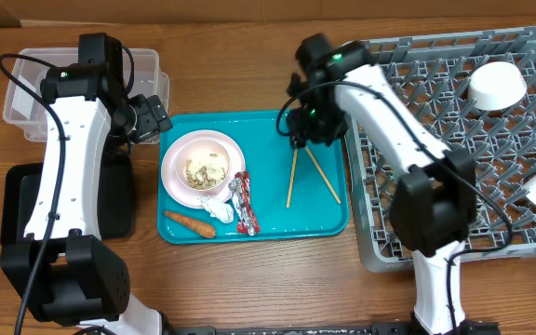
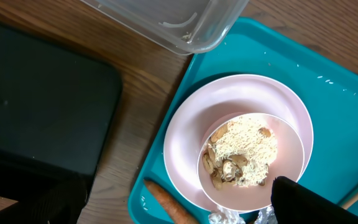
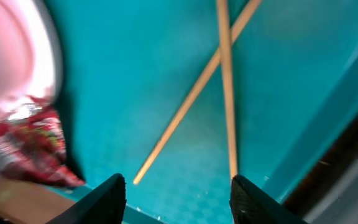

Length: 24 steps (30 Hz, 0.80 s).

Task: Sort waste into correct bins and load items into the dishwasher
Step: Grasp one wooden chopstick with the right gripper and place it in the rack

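Wood-grain table (image 1: 249,284) carries the whole layout, with a teal tray (image 1: 268,221) at its middle. Through the left wrist camera I see the round plate (image 2: 185,124) lying directly ahead of my left end effector (image 2: 176,202), with a heap of beige food scraps (image 2: 244,149) in a bowl on it. That end effector is spread wide, one dark fingertip at each lower corner of the view, and it has hold of nothing.

Just beyond the plate's near rim, and close to the same end effector, lie the orange carrot (image 1: 190,223), the crumpled white tissue (image 1: 214,207) and the red-and-silver wrapper (image 1: 243,203), all on the teal tray. The tissue touches the plate's edge, and the wrapper lies beside both.

My right end effector (image 3: 182,202) hangs over the tray's other half, its fingers parted and empty. The two chopsticks (image 3: 227,93) lie flat on the tray straight ahead of it. They cross near their far ends and spread apart toward its fingertips.

Out to the left end effector's side, the clear tub (image 1: 26,102) stands off the tray's far corner, and the black tray (image 1: 110,200) sits nearer, beside the teal tray. On the outer side of the right end effector is the grey dish rack (image 1: 491,140), a narrow gap away from the teal tray, with two white bowls (image 1: 497,84) among its pegs.
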Tool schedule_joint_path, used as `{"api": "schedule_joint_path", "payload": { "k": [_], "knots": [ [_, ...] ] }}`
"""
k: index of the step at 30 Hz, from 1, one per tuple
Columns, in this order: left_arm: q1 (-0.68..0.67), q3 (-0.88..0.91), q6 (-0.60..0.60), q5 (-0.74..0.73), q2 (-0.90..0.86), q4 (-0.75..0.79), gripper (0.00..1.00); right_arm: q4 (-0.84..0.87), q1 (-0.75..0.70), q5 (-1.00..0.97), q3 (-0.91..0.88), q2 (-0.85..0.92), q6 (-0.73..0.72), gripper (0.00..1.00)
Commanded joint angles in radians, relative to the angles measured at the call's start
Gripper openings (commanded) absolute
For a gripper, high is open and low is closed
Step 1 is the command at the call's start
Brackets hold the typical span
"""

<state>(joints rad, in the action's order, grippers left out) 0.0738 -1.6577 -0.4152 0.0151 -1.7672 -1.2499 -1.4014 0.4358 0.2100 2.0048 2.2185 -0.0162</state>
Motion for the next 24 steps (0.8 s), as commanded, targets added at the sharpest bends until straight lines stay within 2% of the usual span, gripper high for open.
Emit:
{"api": "schedule_joint_path", "payload": {
  "k": [1,9,17,19,24],
  "knots": [
    [-0.002,-0.023,0.012,-0.008,0.021,-0.002,0.97,0.016,-0.003,-0.067,-0.03,0.048,-0.048,0.56],
    [-0.002,-0.023,0.012,-0.008,0.021,-0.002,0.98,0.114,-0.003,-0.087,-0.171,0.082,-0.074,0.49],
    [-0.002,-0.023,0.012,-0.008,0.021,0.001,0.98,0.139,-0.003,-0.09,-0.205,0.076,-0.124,0.09],
    [-0.002,-0.023,0.012,-0.008,0.021,0.002,0.98,0.127,-0.005,-0.1,-0.185,0.067,-0.154,0.04],
    [-0.002,-0.023,0.02,-0.007,0.021,0.002,0.98,0.072,-0.013,-0.141,-0.085,-0.009,-0.171,0.04]
  ]
}}
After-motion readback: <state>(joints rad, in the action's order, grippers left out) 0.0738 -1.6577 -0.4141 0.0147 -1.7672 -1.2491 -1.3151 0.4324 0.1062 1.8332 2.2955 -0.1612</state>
